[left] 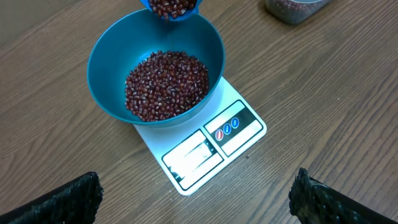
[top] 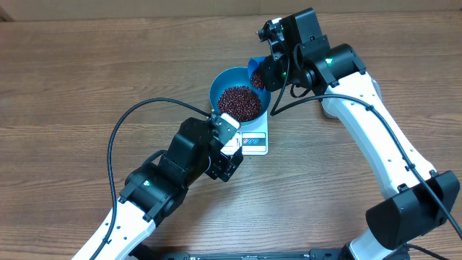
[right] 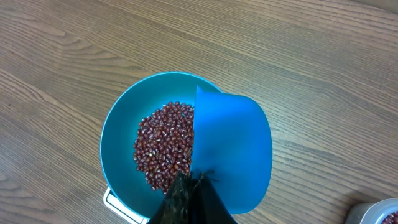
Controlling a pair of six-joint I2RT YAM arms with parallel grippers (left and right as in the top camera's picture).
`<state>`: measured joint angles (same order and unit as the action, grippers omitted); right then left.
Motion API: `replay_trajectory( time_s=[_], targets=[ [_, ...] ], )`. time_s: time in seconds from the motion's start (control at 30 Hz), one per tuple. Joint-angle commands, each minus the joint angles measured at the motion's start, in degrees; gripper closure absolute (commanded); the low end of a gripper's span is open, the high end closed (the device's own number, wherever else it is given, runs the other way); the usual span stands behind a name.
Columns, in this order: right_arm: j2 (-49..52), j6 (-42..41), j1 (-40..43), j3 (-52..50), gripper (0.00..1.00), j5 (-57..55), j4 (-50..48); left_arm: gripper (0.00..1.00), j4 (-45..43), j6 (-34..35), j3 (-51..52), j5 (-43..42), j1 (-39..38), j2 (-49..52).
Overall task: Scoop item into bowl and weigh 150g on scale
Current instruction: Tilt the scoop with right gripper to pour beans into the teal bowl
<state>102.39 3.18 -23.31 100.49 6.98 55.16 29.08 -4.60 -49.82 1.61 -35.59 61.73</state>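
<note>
Spreads left hand (left: pixel 196 198) wide apart before scale (left: pixel 211 146); clamps right hand (right: pixel 189 196) on blue scoop (right: pixel 233 146) over bowl (right: pixel 118 137), hiding part of beans (right: pixel 161 146); shows clear tub (left: pixel 292 9) on table (left: pixel 323 93) beyond.

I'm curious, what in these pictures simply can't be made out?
- Scale reading: left wrist view, glare whitens the display; overhead, too small.
- Scoop contents: right wrist view shows only its underside; left wrist view crops it.
- Tub: left wrist view, cut by the top edge.
- Scoop handle: right wrist view, hidden by the right gripper.
</note>
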Motion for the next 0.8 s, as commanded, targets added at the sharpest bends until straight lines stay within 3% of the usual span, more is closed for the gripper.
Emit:
replay_trajectory(
  time_s=[0.0,0.3,0.77],
  targets=[
    [-2.10,-0.37,-1.11,2.12,0.96,-1.03,-0.48,0.01,-0.15,0.35,0.28,0.31,-0.04,0.13],
    [-2.10,-0.39,-4.07,2.12,0.96,-7.10,-0.46,0.00,-0.15,0.35,0.28,0.33,-0.04,0.13],
    [-2.10,-0.39,-4.50,2.12,0.96,-7.37,-0.48,0.01,-0.15,0.35,0.28,0.33,-0.04,0.13]
  ],
)
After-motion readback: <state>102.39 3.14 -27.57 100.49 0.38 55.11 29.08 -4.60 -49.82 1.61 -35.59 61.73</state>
